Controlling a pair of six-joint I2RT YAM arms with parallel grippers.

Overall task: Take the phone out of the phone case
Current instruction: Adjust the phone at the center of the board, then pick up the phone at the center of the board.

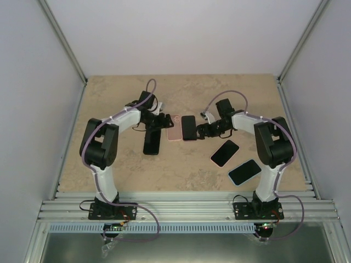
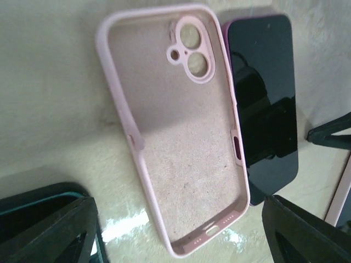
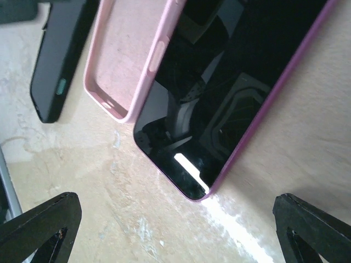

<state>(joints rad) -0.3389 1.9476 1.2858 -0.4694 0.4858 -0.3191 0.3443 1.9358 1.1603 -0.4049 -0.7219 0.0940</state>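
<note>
The pink phone case [image 2: 181,142] lies empty on the table with its inside facing up, camera cut-outs at the far end. The phone [image 2: 263,98], dark screen up with a purple rim, lies flat right beside it, their long edges touching. My left gripper [image 2: 184,235] hovers open over the case's left edge, with nothing between its fingers [image 2: 60,230]. Over the phone's [image 3: 230,82] near corner, my right gripper [image 3: 175,224] stands open and empty. From above, case [image 1: 174,129] and phone [image 1: 189,127] sit between the left gripper [image 1: 164,121] and the right gripper [image 1: 202,130].
A black phone in a dark case [image 1: 152,143] lies just left of the pink case, under the left arm. Another black phone [image 1: 225,153] and a phone in a light blue case [image 1: 244,171] lie near the right arm. Grey walls enclose the table.
</note>
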